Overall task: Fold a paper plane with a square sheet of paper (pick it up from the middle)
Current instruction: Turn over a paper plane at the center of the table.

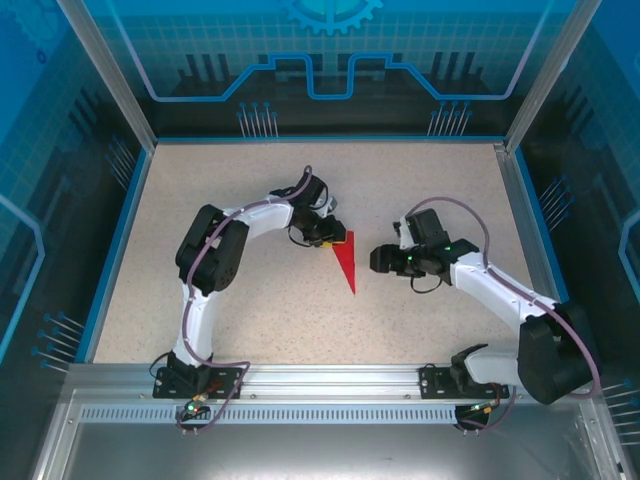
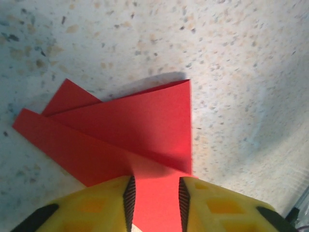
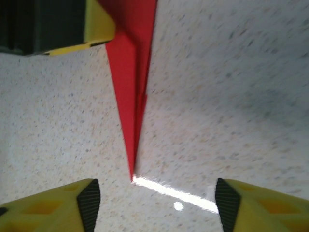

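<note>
The square sheet of paper lies folded into a slim red paper plane (image 1: 346, 260) flat on the speckled table, its point toward the near edge. My left gripper (image 1: 334, 238) is at its wide rear end. In the left wrist view the layered red folds (image 2: 145, 121) spread ahead, and the left gripper (image 2: 156, 195) stands open, its pads apart with red paper lying in the gap. My right gripper (image 1: 379, 260) is just right of the plane. It (image 3: 157, 198) is open wide over bare table, with the plane's sharp tip (image 3: 131, 159) ending just ahead of the jaws.
The table (image 1: 250, 310) is bounded by blue edging and a metal frame (image 1: 320, 385) at the near side. The left gripper's yellow finger (image 3: 99, 24) shows at the top left of the right wrist view.
</note>
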Controlling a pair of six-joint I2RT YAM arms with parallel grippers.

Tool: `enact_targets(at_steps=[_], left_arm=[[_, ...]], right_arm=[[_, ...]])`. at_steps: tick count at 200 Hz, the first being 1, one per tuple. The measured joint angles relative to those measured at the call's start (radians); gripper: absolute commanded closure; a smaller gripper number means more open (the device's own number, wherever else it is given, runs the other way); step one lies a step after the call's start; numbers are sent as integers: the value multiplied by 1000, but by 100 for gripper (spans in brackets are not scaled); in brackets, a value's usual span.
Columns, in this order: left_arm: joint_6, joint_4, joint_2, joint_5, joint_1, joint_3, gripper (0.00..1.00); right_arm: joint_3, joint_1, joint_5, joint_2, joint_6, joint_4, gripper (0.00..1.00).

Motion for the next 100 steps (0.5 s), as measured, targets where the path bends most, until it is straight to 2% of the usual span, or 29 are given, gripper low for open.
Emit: enact_targets(at_steps=[22, 55, 80, 100], left_arm=[[-18, -43, -67, -61, -14, 9, 54], [-58, -121, -161, -212, -43, 35, 43], [-93, -194, -170, -342, -91, 81, 40], [-121, -268, -158, -428, -143, 121, 39]], right_arm=[[-10, -60, 27, -2, 3, 27, 20], [-57, -123, 22, -1, 7, 77, 9], [-96, -135, 18, -1, 7, 83, 2], [-108, -137, 14, -1, 7, 84, 1]])
